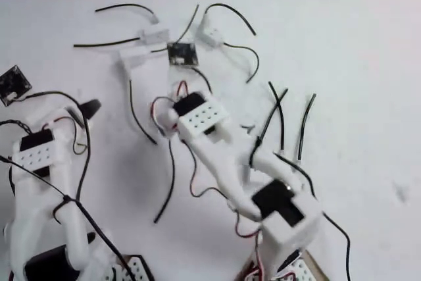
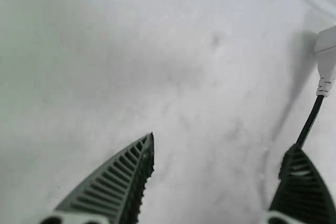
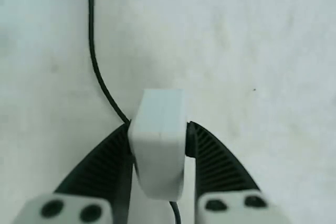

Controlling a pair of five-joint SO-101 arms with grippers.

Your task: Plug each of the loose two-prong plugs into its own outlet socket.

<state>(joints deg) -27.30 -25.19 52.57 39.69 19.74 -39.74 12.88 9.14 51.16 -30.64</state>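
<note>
Had the jaws of the right gripper (image 3: pixel 158 125) clenched on a white rectangular plastic plug (image 3: pixel 157 150), 1 ribbed dark finger pressed to each flank, with a thin black cord (image 3: pixel 94 61) running past just beside it over the white tabletop (image 3: pixel 273 40). Couldn't see the 2 prongs from here. Had the left gripper (image 2: pixel 222 141) released, jaws spread wide and gripping nothing, hovering over bare table with a 2nd white plug (image 2: pixel 326 56) and its black lead (image 2: pixel 310 121) close by 1 fingertip.

Up on the high view, found the right arm stretched toward the far-middle tangle, among small white connector pieces (image 1: pixel 154 34) and loose black cords (image 1: pixel 105 44). Couldn't tell plug from socket there.

Looked like the carry-and-line-up step, nothing mated yet by this read. Needed, to do it well, a firm squeeze with no twisting, the block squared to the socket face and the prongs level with the slots, then a straight slow push. Needed slack in the cord too, or risked dragging the plug askew. Probably called for the left gripper to pin the socket down.
</note>
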